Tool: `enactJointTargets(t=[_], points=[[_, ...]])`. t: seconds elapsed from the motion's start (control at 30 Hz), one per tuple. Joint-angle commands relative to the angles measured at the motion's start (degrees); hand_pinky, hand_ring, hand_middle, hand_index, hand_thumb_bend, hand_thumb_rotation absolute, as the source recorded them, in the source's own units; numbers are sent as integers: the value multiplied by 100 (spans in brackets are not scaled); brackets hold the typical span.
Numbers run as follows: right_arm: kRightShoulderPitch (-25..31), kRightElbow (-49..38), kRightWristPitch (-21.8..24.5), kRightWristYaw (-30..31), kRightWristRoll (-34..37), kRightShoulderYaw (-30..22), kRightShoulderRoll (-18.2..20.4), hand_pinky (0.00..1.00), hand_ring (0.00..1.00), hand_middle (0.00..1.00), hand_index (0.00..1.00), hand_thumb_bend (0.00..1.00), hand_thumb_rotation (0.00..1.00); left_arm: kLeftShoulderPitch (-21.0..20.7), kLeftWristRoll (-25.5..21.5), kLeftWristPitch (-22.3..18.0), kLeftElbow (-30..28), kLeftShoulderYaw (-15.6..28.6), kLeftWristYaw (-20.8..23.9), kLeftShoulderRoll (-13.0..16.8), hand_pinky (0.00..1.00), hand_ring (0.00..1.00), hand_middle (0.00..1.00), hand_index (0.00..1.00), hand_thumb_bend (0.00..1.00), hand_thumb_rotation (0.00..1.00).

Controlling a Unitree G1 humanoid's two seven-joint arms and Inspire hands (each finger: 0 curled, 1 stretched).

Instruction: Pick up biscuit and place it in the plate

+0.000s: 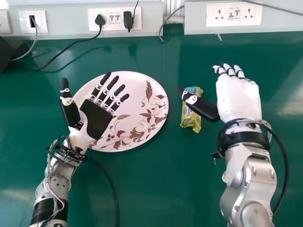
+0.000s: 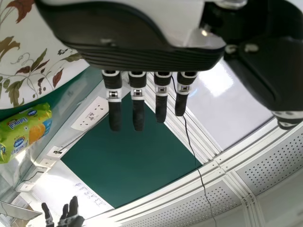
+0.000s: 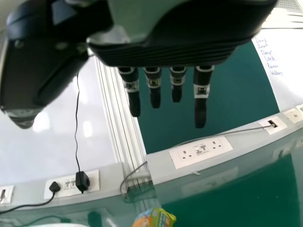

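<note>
The left hand [image 1: 97,118] is palm up over the left part of the white plate [image 1: 154,111], its fingers straight and spread. The plate has a brown and red leaf pattern. Right of the plate, on the table, lies the biscuit packet [image 1: 191,113], yellow-green and blue. The right hand [image 1: 238,98] is just right of the packet, back upward, its thumb pointing across the packet's upper part. In the left wrist view the left hand [image 2: 137,106] has straight fingers, with the packet [image 2: 26,131] off to one side. The right wrist view shows the right hand's [image 3: 177,85] extended fingers and part of the packet [image 3: 154,218].
The green table [image 1: 156,189] reaches back to a grey wall strip with sockets [image 1: 234,14] and plugs [image 1: 128,20]. A black cable [image 1: 71,46] runs over the table's back left, near a dark object [image 1: 10,52]. Another cable hangs beside the left forearm.
</note>
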Motion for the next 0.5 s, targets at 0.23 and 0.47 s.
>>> enactJointTargets(t=[0.23,0.47], points=[[-16,250,78,56,-385,73,47,71,90,99,91,100,51,-18,-27,56,71,4,-11,-36,78,84,91,95,100,59],[-86,490,128,73,-526,85,28,70,90,99,91,100,52,-51,-6,12,127,-4,-34,-58,76,83,90,93,100,59]])
